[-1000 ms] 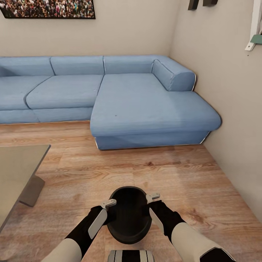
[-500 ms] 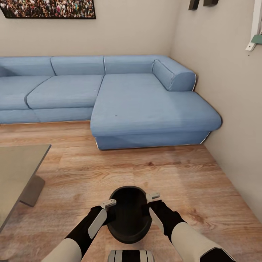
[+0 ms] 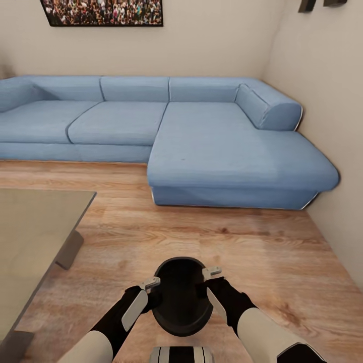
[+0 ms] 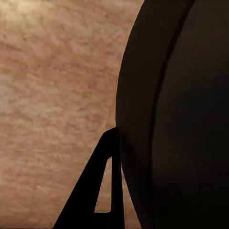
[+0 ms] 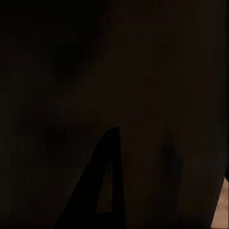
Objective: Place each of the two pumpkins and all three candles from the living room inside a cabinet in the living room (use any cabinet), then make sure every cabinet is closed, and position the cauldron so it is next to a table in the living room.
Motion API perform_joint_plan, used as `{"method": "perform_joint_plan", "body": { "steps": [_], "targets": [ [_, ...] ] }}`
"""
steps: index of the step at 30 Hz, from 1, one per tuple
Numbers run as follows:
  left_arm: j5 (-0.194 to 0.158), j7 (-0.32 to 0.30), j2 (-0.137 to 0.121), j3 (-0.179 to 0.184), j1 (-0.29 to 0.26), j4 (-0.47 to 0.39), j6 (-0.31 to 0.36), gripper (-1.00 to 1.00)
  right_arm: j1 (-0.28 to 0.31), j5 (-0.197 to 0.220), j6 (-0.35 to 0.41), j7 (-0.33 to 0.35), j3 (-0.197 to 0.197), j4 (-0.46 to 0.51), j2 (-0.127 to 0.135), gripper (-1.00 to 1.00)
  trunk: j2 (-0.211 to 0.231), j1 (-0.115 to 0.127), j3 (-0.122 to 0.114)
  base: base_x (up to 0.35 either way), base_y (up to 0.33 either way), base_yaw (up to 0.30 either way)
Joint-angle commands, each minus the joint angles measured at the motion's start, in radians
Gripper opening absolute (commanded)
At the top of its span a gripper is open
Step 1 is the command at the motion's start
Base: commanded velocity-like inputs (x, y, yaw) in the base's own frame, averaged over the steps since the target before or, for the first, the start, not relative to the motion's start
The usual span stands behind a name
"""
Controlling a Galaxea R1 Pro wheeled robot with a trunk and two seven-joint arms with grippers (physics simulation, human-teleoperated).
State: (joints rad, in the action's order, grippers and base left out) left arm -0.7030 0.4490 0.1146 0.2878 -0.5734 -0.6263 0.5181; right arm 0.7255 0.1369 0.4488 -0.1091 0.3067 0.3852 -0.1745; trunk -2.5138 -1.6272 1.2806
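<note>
Pinching the cauldron between them, left gripper and right gripper each clamp a side of its rim, pot held above the floor. Looks rigid, smooth, probably heavy; opposite rim points suit it. Table sits ahead-left, sofa beyond.

From my head camera the cauldron hides the tips of both grippers where they press its sides, so I cannot tell how far either is closed. Its base is out of sight too, but it has moved along with me, held off the floor. The table is cut off at the left edge, and the picture at the top. On my right wrist camera nearly everything is black; I make out only one dark finger.
</note>
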Motion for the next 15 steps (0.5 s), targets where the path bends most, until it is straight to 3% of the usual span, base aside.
{"method": "perform_joint_plan", "body": {
  "steps": [1,15],
  "targets": [
    [0.014,0.011,-0.001,0.003,0.0,-0.001,0.008,-1.0,0.0,0.017,0.004,-0.006,0.005,0.001,0.0,-1.0,0.0,0.0,0.001,0.0,0.0,0.291],
    [0.008,0.012,-0.002,0.001,0.0,-0.001,0.007,-1.0,0.0,0.017,0.004,-0.006,0.005,0.001,0.0,-1.0,0.0,0.0,0.001,0.0,0.0,0.292]
  ]
}}
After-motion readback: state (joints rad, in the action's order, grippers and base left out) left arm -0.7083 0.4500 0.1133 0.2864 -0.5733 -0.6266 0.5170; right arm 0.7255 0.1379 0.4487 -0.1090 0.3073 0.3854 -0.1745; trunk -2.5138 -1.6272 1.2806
